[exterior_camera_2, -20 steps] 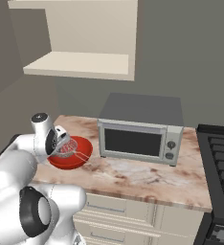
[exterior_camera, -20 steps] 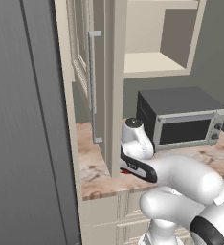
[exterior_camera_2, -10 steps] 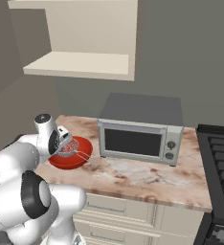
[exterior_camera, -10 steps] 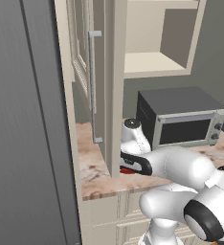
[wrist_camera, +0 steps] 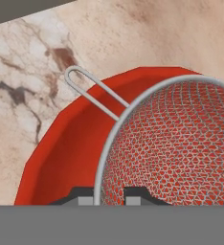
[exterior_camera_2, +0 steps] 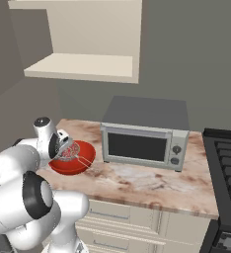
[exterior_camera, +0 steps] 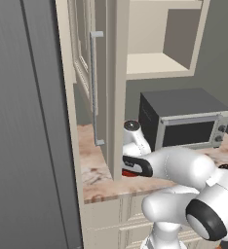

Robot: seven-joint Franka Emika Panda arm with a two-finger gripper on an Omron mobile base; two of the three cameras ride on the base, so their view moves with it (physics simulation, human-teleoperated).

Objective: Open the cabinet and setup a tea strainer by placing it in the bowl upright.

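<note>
One gripper [wrist_camera: 109, 195] has its jaws closed on the rim of the tea strainer [wrist_camera: 181, 153], held just above the red bowl [wrist_camera: 75, 143]. Placing is underway; next it should lower and release upright.

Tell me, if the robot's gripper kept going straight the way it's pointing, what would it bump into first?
Probably the red bowl. The gripper is shut on the rim of the tea strainer, and it points down into the bowl, which lies right beyond the mesh. How near the bowl's inside is, I cannot tell.
</note>
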